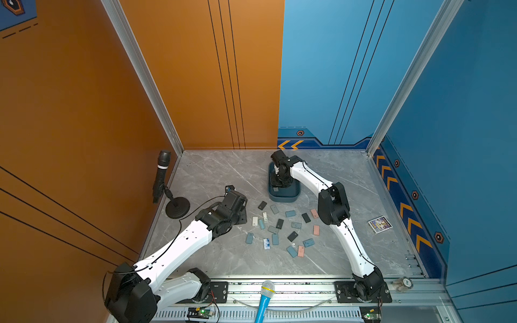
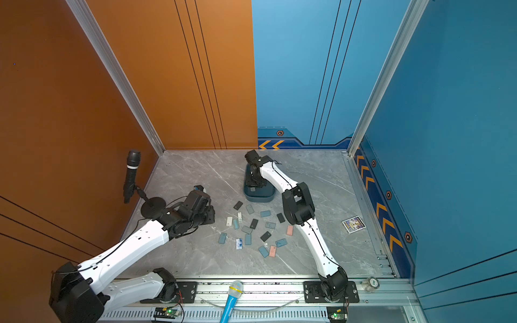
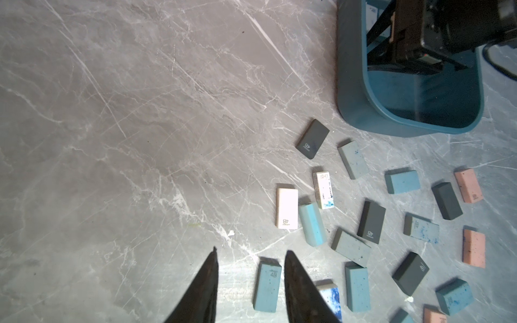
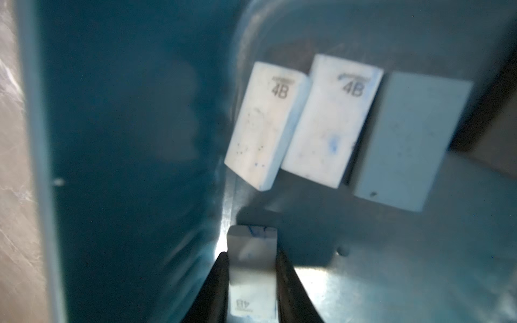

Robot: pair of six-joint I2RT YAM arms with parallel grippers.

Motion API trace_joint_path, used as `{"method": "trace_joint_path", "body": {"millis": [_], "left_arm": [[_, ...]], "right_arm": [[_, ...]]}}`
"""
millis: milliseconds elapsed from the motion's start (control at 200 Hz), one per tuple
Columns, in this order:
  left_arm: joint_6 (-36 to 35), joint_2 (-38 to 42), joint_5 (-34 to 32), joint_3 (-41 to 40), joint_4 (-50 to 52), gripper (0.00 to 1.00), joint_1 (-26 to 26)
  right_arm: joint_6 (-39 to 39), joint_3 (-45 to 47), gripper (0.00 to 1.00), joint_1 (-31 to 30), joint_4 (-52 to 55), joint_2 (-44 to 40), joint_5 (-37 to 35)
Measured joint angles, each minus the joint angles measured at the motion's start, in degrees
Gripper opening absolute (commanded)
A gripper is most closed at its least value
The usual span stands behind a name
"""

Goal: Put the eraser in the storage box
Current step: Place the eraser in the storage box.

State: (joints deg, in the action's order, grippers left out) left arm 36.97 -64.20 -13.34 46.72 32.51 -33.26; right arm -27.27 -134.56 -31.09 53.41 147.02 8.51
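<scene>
Counter: grey marble-look slab w/ pale veining, smooth and hard.

Right arm was bent down into the storage box. Left arm stood apart from the box, at the left edge of the scatter.

Box: dark teal plastic, rectangular w/ rounded corners, low glossy walls.

Loose erasers lay spread on the counter just short of the box, robot side. They were small flat matt blocks in blue, grey, black, pink and white, some stamped 4B.

Inside the box, four stored erasers lay flat side by side on its floor: two white, one pale grey, one dark.

Right jaws were clamped on the eraser, a white ink-smudged 4B block. Its long axis ran in line w/ the fingers, free end toward the box floor, close to one wall and short of the stored four. Contact w/ floor: cannot tell. Judgement: only release appeared outstanding.

Left jaws stood apart, empty. A blue eraser lay on the counter in line w/ their gap, long axis roughly along the fingers.
</scene>
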Motion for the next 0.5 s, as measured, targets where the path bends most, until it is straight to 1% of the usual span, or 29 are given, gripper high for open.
{"method": "trace_joint_path", "body": {"millis": [140,275,501], "left_arm": [[0.42,0.28,0.0,-0.5,0.17,0.4,0.0],[0.44,0.37,0.0,-0.55,0.24,0.41,0.0],[0.44,0.72,0.02,-0.87,0.31,0.41,0.0]], "right_arm": [[-0.22,-0.09,0.33,0.0,-0.02,0.02,0.44],[-1.03,-0.17,0.41,0.0,-0.07,0.02,0.59],[-1.29,-0.28,0.44,0.0,-0.07,0.02,0.76]]}}
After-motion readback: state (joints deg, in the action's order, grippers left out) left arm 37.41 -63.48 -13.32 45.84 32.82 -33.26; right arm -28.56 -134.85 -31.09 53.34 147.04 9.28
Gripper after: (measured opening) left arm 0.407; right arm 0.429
